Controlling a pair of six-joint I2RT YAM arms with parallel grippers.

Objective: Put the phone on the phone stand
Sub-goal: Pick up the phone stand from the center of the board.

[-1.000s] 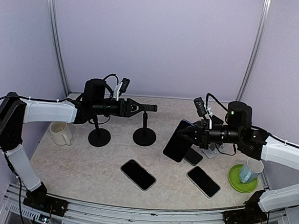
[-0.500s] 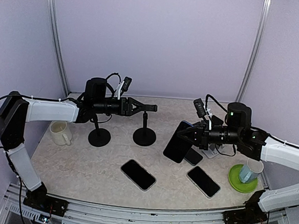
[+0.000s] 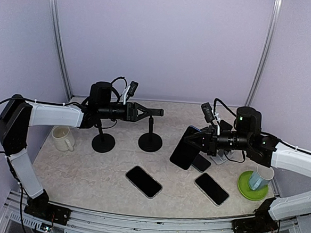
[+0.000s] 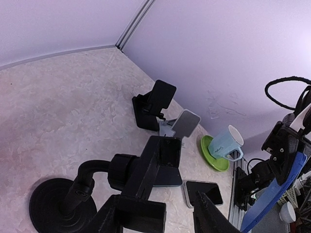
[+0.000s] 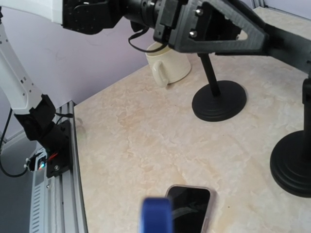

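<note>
Overhead cam first. My left gripper is reaching out level with the clamp head of the black round-based phone stand, one finger on either side of that head. My right gripper is clamped shut on the upper end of the blue-backed, dark-screened phone. The phone hangs tilted above the beige marbled tabletop, right of the phone stand and not touching it. A second black round-based stand sits just left of it, with a cream ceramic mug further left. A black handset and a second flat handset lie near the front. A pale blue cup sits on a green saucer on the right.

Left wrist cam: the stand's head runs up between my fingers. There's a gap beside the right one, so they're apart, not pinching. The phone's blue back shows at the right edge.

Right wrist cam: I can't really see my fingers, just a blurry blue strip. Beyond it are the black handset, both stand bases and the mug.
</note>
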